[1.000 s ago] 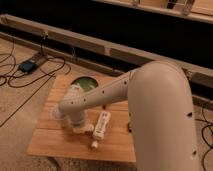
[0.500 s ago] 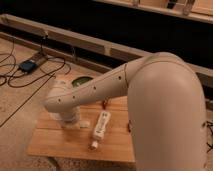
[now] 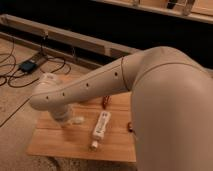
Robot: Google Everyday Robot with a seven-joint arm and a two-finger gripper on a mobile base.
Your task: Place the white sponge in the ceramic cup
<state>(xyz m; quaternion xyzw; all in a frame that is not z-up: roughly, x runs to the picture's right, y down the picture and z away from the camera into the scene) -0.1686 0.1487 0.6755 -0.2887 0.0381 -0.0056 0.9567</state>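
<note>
- Since the arm swung further left, it hides the bowl seen earlier.
- The gripper is raised over the counter's left; whether it is open or closed cannot be told.

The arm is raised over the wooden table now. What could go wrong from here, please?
1. The hand is raised over the left part of the table, close to the white remote-like stick. A low sideways move could knock the stick, whose end lies near the front edge.
2. The arm hides much of the table, and I cannot see the ceramic cup. A release there may be hard to check from this view.
</note>
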